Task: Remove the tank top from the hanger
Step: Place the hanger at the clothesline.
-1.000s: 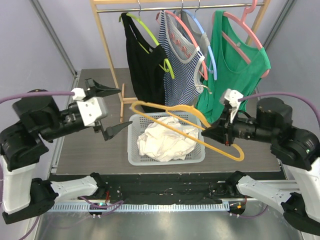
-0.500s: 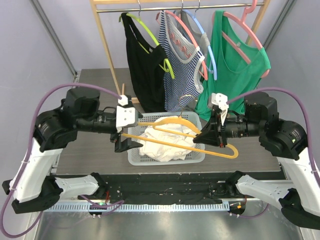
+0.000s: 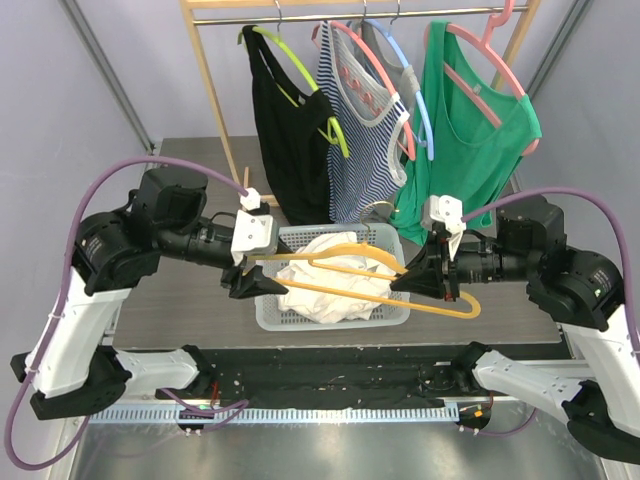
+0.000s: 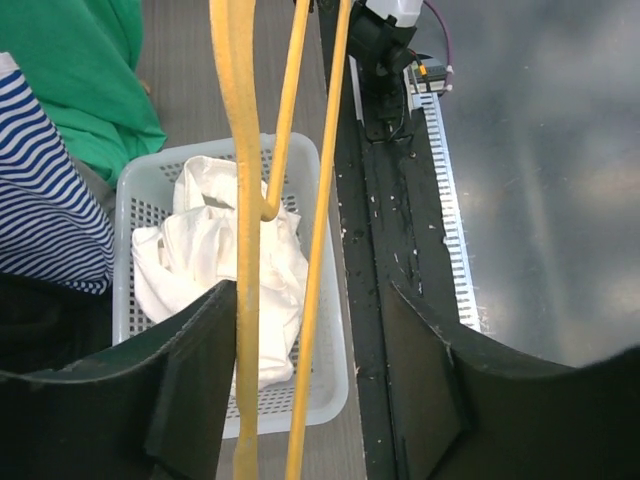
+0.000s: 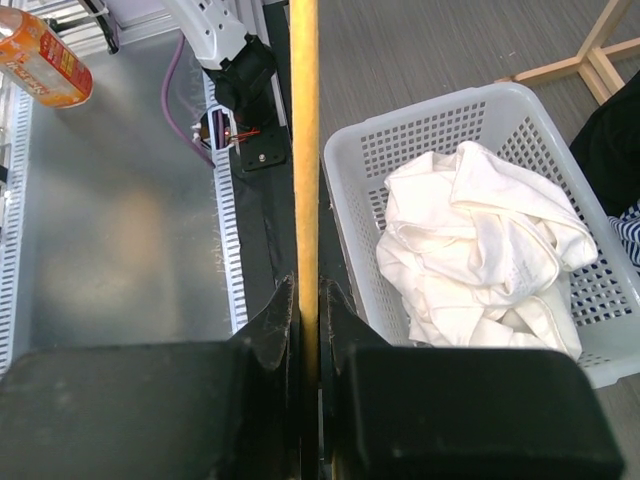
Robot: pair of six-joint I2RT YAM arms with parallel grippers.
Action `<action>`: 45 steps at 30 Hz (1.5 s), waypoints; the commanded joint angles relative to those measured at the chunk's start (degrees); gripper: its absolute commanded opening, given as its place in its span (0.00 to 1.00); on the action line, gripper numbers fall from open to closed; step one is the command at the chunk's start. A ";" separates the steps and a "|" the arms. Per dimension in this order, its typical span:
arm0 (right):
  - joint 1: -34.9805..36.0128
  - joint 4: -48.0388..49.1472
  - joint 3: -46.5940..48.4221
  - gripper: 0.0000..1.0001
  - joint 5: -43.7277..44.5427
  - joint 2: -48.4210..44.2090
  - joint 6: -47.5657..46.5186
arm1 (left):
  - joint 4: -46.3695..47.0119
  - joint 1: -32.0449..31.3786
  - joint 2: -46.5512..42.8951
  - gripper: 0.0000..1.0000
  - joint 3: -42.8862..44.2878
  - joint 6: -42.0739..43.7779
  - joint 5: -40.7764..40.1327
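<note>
A bare yellow hanger (image 3: 440, 306) hangs level just above a white basket (image 3: 390, 312). The white tank top (image 3: 325, 275) lies crumpled in that basket, free of the hanger. My right gripper (image 3: 412, 280) is shut on the hanger's right end; the wrist view shows the yellow bar (image 5: 304, 120) pinched between the right gripper's (image 5: 308, 290) jaws. My left gripper (image 3: 250, 268) is at the hanger's left end. In the left wrist view both yellow bars (image 4: 240, 150) run between the left gripper's (image 4: 310, 300) open jaws, close to the left finger, with a gap on the right.
Behind the basket a wooden rack (image 3: 215, 100) carries black (image 3: 290, 130), striped (image 3: 355, 140) and green (image 3: 470, 140) tank tops on coloured hangers. An orange bottle (image 5: 40, 55) lies on the metal surface near the arm bases.
My left arm has moved down a little at the hanger's left end, and its jaws have narrowed around the bars. The right gripper has shifted the hanger slightly over the basket.
</note>
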 commanded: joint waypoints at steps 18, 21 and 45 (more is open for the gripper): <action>1.01 3.49 0.63 0.01 3.95 -1.16 -0.70 | -1.22 0.33 1.45 0.00 0.79 -2.62 0.36; 1.00 4.63 0.11 0.03 5.79 -1.78 -0.09 | -1.22 0.25 1.36 0.00 0.70 -2.53 0.44; 1.00 25.90 -7.19 0.75 44.03 -13.82 12.65 | 8.44 10.61 -23.51 0.00 -17.83 -9.28 -44.36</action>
